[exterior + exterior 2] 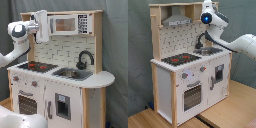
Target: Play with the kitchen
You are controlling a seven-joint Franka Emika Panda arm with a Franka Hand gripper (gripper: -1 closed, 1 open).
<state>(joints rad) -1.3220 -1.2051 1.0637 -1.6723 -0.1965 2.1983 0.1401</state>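
Kitchen (60,75): stands upright on a wood floor (228,112) before a grey backdrop, whole in both exterior views, nothing knocked over or pulled loose. Oven door (192,96) below the stovetop shut; small door (61,106) under the sink shut too. Stovetop (36,66) bare apart from its printed red rings, sink (71,74) without anything visibly in it, faucet (84,59) upright behind the sink. Knobs (193,73) on the front panel in place, no telling whether turned. Arm (235,44) raised high, well above the stovetop, up at the level of the hood (176,19) and the microwave panel (66,24). Gripper (42,26) in the first exterior view at the top left corner of the kitchen, just beside the hood and over the microwave panel's left edge; touching or merely in front, cannot tell. In the second exterior view the wrist with its blue light (207,18) shows near the top shelf, with a long stretch of the white arm reaching in from the right. Jaws: cannot tell whether apart or together, nothing seen held. Judged from how things lie: little visibly accomplished so far, only the microwave door pulled slightly open; most of the play left, such as the doors, the knobs or the faucet, all lower than the gripper.
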